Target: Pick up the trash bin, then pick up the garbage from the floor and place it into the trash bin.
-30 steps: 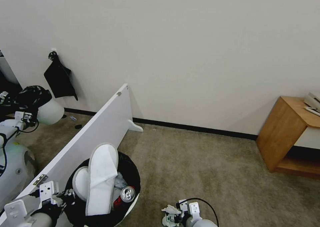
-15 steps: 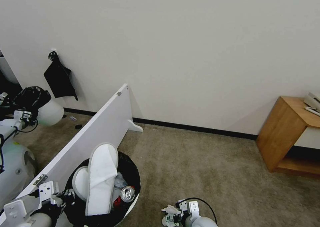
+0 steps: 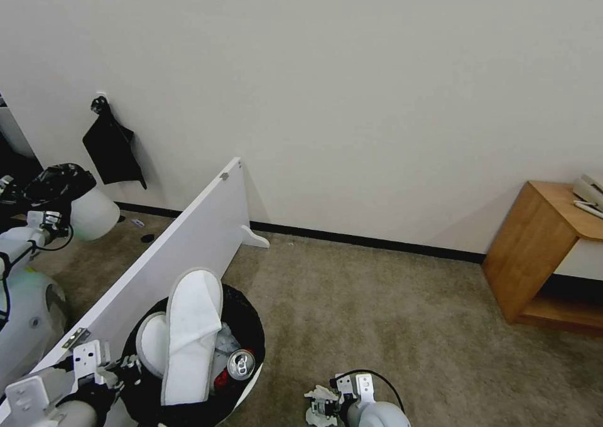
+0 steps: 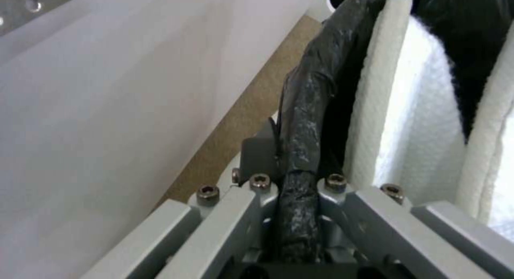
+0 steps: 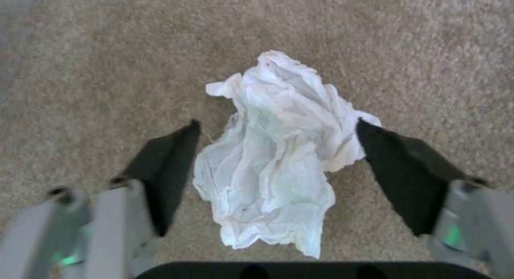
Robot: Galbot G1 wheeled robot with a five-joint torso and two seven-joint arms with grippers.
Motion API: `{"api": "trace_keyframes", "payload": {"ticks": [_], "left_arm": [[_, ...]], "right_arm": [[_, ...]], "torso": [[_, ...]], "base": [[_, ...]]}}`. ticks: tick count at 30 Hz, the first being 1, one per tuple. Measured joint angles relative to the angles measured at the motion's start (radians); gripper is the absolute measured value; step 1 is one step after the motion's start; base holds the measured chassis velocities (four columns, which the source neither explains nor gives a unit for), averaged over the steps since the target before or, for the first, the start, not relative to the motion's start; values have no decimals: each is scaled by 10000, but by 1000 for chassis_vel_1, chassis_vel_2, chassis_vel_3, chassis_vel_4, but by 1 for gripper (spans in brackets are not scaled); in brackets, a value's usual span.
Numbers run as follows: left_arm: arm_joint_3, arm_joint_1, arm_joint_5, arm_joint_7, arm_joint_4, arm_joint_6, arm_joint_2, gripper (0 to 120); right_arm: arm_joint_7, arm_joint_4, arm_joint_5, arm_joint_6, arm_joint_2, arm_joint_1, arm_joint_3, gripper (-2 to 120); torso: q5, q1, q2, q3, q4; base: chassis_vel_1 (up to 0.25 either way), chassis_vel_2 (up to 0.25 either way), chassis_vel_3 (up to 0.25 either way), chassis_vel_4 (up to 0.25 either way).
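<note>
Two grippers at work. Head view: left gripper [image 3: 125, 372] is at the bottom left, clamped on the rim of the small round white trash bin lined with crinkly black plastic [image 3: 248, 326], held next to a leaning flat white board [image 3: 182, 251]. Inside the bin: a long white fabric slipper [image 3: 188, 333] standing on end, a second white slipper [image 3: 151, 345] beside it, and a crushed red metal can [image 3: 237, 365] with its silver top up. Right gripper [image 3: 321, 408] is low at the bottom edge over the beige carpet floor [image 3: 377, 314], around a crumpled white tissue [image 3: 321, 394]. A wooden side table [image 3: 540, 251] stands at the right against the wall.

Left wrist view: jaws pinched tight on the bag-covered rim [image 4: 300, 150], slippers just inside it.

Right wrist view: jaws spread wide, black fingertips [image 5: 171, 166] either side of the tissue [image 5: 278, 150], which lies on the carpet between them; contact not clear.
</note>
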Motion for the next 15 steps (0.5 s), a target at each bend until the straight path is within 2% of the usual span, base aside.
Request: {"api": "trace_keyframes", "payload": {"ticks": [5,6,7,8,10,11,14,15], "left_arm": [[0,-13,-21,-1,0,0,18,2],[0,-13,-21,-1,0,0,18,2],[-1,-16,-24,-2,0,0,23,2],[-1,-16,-24,-2,0,0,23,2],[0,-25,-29,-4,5,0,27,2],[0,-25,-29,-4,5,0,27,2],[-1,-37,-33,-6,14,0,29,2],[-1,-37,-33,-6,14,0,29,2]], "right_arm": [[-67,-159,-6,2,0,16,93,51],[-67,-159,-6,2,0,16,93,51],[-76,-186,-6,6,-3,16,117,44],[-76,-186,-6,6,-3,16,117,44],[-99,-215,-9,12,-18,16,145,34],[-99,-215,-9,12,-18,16,145,34],[-130,-266,-9,14,-19,23,146,19],[-130,-266,-9,14,-19,23,146,19]], "torso": [[-1,0,1,0,0],[-1,0,1,0,0],[0,0,1,0,0],[0,0,1,0,0],[0,0,1,0,0],[0,0,1,0,0],[0,-1,1,0,0],[0,-1,1,0,0]], "base": [[0,0,0,0],[0,0,0,0],[0,0,0,0],[0,0,0,0],[0,0,0,0],[0,0,0,0],[0,0,0,0],[0,0,0,0]]}}
